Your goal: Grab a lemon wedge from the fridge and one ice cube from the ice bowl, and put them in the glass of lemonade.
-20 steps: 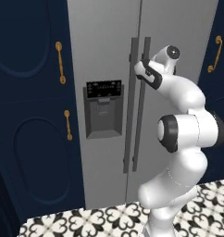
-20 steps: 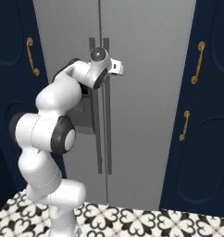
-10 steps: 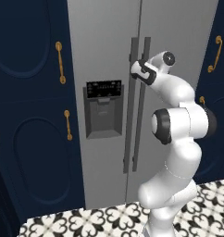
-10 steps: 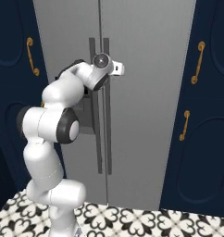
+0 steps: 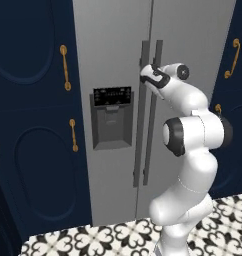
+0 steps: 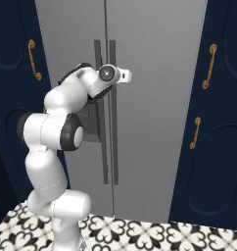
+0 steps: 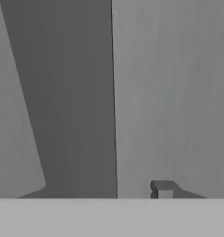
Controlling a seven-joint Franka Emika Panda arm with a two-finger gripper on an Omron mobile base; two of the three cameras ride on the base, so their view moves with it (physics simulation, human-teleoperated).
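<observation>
Jaws [image 5: 144, 77] at the closed fridge [image 5: 113, 45], pressed against its right dark handle; we cannot tell whether they grip it.

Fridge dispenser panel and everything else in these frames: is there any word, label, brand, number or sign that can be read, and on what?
No text can be read.
Dispenser panel on the fridge: a row of pale marks, too small and blurred to read.
</observation>
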